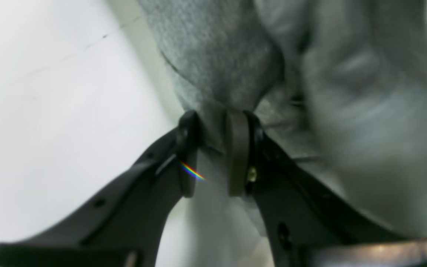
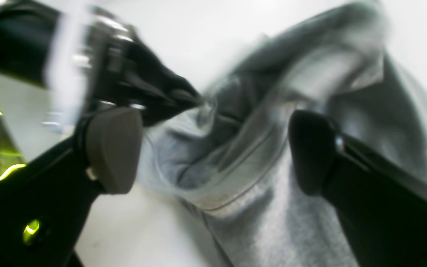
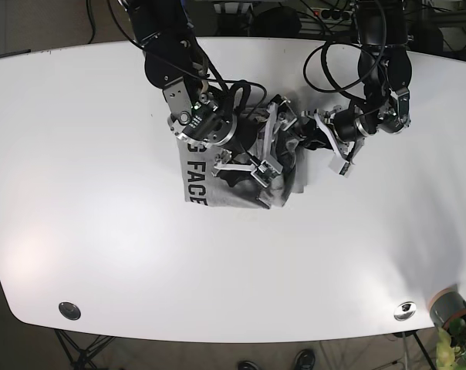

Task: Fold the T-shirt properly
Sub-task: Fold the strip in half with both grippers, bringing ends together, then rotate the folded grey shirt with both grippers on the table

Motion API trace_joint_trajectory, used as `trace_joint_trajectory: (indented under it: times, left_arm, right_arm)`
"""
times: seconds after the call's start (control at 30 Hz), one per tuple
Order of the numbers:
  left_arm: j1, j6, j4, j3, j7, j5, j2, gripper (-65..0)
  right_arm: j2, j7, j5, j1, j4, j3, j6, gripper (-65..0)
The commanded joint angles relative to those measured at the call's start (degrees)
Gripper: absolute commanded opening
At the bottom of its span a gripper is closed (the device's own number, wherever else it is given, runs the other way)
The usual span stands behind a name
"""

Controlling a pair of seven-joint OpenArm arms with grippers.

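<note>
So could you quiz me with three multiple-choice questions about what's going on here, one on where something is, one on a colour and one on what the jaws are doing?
1. Where does the T-shirt lie?
A. mid-table, between the arms
B. on the floor
C. hung over the table's front edge

2. What colour is the shirt?
A. red
B. grey with dark lettering
C. yellow

3. What are the left gripper's jaws doing?
A. spread wide in the air
B. gripping a cup
C. pinched on shirt fabric

Answers: 1 A, the base view shows it bunched on the white table. 2 B, grey cloth with dark lettering. 3 C, the left wrist view shows cloth clamped between the pads.
</note>
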Motion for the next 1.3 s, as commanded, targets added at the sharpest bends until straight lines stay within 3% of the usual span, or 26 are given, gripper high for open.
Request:
trace_joint_trajectory:
  times: [0.0, 0.2, 0.5, 0.73, 0.9, 1.07, 1.13, 1.27]
  left_arm:
    - [-0.53, -0.30, 0.65, -0.06, 0.19, 0.05, -0.53, -53.6]
    - [-0.53, -0.48, 1.09, -0.15, 0.19, -0.21, -0.53, -53.6]
    - [0.00, -0.48, 9.44, -0.59, 0.37, -0.21, -1.76, -53.6]
    - [4.31, -0.48, 24.30, -3.84, 0.37, 0.14, -3.96, -53.6]
    - [4.22, -0.04, 28.08, -0.68, 0.37, 0.14, -6.69, -53.6]
    - [1.49, 0.14, 27.99, 4.95, 0.37, 0.14, -6.33, -53.6]
    - [0.70, 2.42, 27.82, 7.59, 0.19, 0.58, -6.25, -53.6]
    - [-0.97, 7.17, 26.06, 11.63, 0.11, 7.17, -2.38, -53.6]
  right_arm:
    - [-0.19, 1.51, 1.93, 0.33, 3.03, 0.35, -0.11, -5.4]
    - [0.77, 1.51, 6.50, -0.47, 3.90, 5.62, 0.07, -6.3]
    - [3.85, 1.51, 11.95, -0.47, 3.90, 11.42, 0.07, -20.3]
    - [4.90, 1.60, 12.13, 1.38, 0.74, 16.96, -0.19, -38.7]
    - [4.90, 1.60, 12.04, 3.93, -4.45, 20.48, -0.37, -51.4]
    - [4.90, 1.60, 12.04, 7.10, -8.14, 22.68, -0.46, -53.4]
    - [4.90, 1.60, 12.04, 8.33, -9.46, 22.94, -0.46, -53.4]
    - [5.17, 1.95, 11.87, 10.26, -13.50, 23.03, -0.46, -53.4]
